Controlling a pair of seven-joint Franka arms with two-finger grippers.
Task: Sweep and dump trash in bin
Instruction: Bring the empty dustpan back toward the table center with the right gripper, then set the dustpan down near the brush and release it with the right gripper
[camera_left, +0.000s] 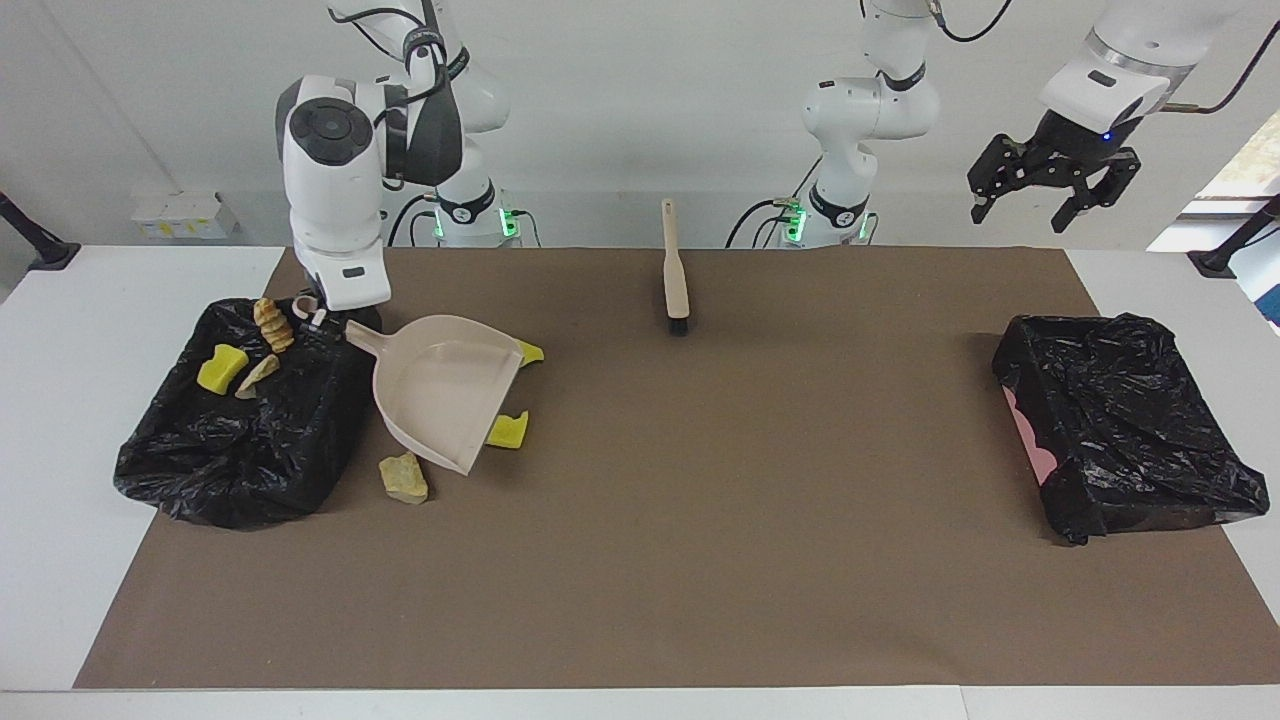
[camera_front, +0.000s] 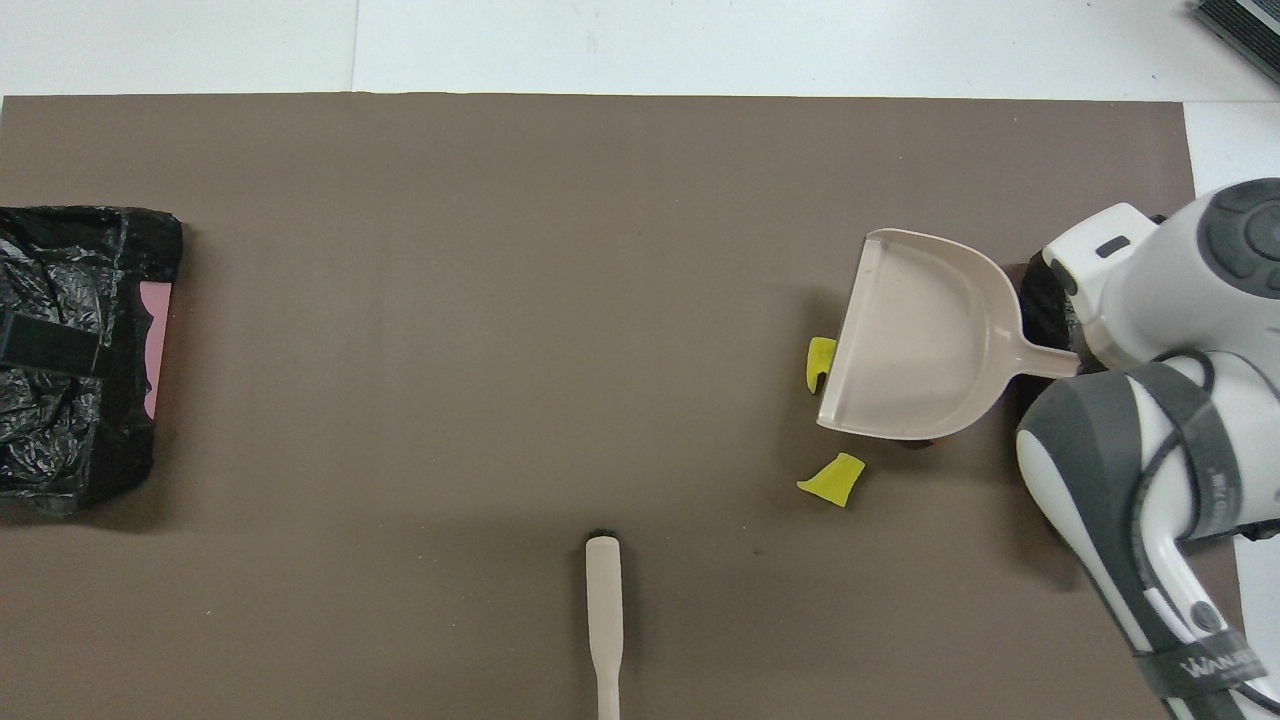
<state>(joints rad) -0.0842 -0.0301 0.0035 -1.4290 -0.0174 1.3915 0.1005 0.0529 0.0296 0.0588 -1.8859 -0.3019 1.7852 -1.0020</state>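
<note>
Tan lump (camera_left: 403, 478) lies loose on tabletop (camera_left: 700, 560) just beside pan (camera_left: 445, 395), w/ two yellow bits (camera_left: 508, 430) at pan's lip. Three more pieces (camera_left: 221, 368) sit atop bin (camera_left: 200, 470) at right arm's end. Right gripper (camera_left: 315, 320) clamps pan handle; left gripper (camera_left: 1050, 190) waits, wide open. Risk: pan lip shoves the bits away, since brush (camera_left: 676, 275) lies unused, well apart.

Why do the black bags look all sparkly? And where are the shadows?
Facing view: the crinkled black plastic bag at the right arm's end and the other black bag show white glints where folds catch the light; the second casts a soft shadow on the brown mat. Overhead view: the same glints on that second bag, with a faint shadow beside it.
</note>
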